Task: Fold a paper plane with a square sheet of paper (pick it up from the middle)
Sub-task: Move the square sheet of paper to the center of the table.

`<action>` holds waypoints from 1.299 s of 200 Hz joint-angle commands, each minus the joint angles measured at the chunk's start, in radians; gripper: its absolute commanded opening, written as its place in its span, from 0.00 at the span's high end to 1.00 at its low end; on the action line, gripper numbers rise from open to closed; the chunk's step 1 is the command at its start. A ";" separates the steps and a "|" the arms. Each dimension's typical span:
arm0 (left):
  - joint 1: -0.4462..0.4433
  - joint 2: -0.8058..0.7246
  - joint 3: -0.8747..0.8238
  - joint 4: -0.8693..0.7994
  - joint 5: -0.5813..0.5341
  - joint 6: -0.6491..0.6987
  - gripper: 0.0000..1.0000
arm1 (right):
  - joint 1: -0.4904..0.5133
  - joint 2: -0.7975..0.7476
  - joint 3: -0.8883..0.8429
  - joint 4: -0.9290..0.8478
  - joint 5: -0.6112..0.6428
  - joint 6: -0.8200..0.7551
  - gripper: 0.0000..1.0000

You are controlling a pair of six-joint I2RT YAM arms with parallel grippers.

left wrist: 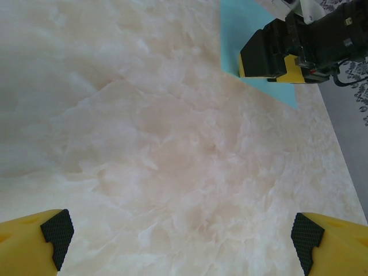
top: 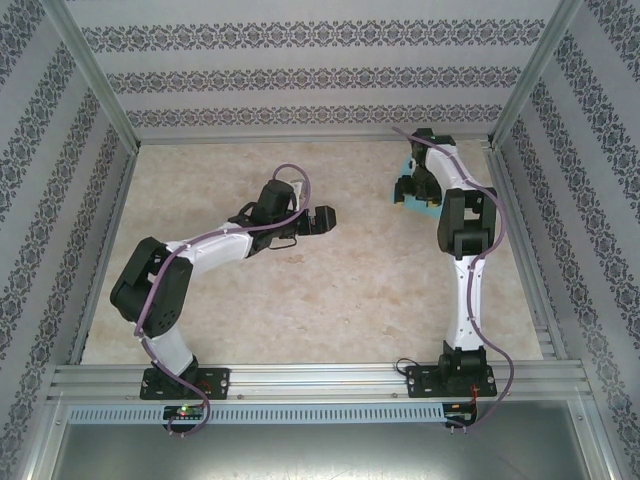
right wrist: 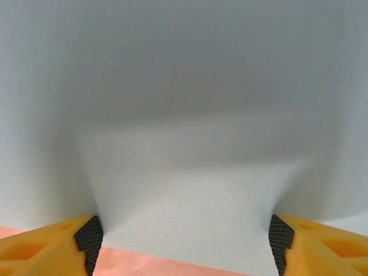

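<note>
My R end effector (right wrist: 184, 236) is down on the square sheet of paper (right wrist: 184, 184) at far-right of surface (top: 330, 300), fingers apart w/ sheet spanning between. L end effector (left wrist: 178, 233) spread wide, well left of sheet.

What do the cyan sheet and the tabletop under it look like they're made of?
The sheet looks like thin matte paper: flat, uniform light cyan, crisp straight edges. The tabletop is a smooth beige marble-look surface with cloudy veining; real stone or printed laminate cannot be told.
</note>
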State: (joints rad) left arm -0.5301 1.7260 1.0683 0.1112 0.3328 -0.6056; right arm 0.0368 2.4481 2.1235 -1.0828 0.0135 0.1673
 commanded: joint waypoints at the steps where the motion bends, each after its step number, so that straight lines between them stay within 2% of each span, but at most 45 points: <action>1: -0.010 -0.061 -0.022 -0.016 -0.010 0.027 0.00 | 0.047 -0.062 -0.111 0.003 -0.010 -0.013 0.22; 14: -0.010 -0.080 -0.033 -0.023 -0.017 0.033 0.00 | 0.067 -0.106 -0.180 0.039 -0.016 0.003 0.21; 38: -0.007 -0.131 -0.058 -0.051 -0.042 0.045 0.00 | 0.118 -0.184 -0.269 0.062 0.076 0.014 0.21; 57: -0.001 -0.180 -0.085 -0.072 -0.056 0.056 0.00 | 0.129 -0.246 -0.357 0.115 -0.013 0.034 0.21; 122: 0.007 -0.364 -0.168 -0.154 -0.099 0.098 0.00 | 0.221 -0.359 -0.533 0.160 -0.007 0.094 0.22; 150: 0.008 -0.425 -0.194 -0.180 -0.112 0.101 0.00 | 0.267 -0.446 -0.622 0.213 -0.043 0.124 0.22; 163: 0.010 -0.447 -0.205 -0.186 -0.120 0.100 0.00 | 0.254 -0.478 -0.642 0.239 -0.069 0.140 0.21; 197: 0.009 -0.482 -0.232 -0.189 -0.121 0.089 0.00 | 0.171 -0.522 -0.639 0.306 -0.020 0.214 0.21; 260: 0.010 -0.497 -0.243 -0.197 -0.134 0.084 0.00 | 0.079 -0.354 -0.439 0.273 0.006 0.236 0.21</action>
State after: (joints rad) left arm -0.5282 1.2499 0.8307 -0.0650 0.2176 -0.5274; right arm 0.1299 2.0262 1.6226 -0.7967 -0.0071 0.3729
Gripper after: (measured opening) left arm 0.999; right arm 0.793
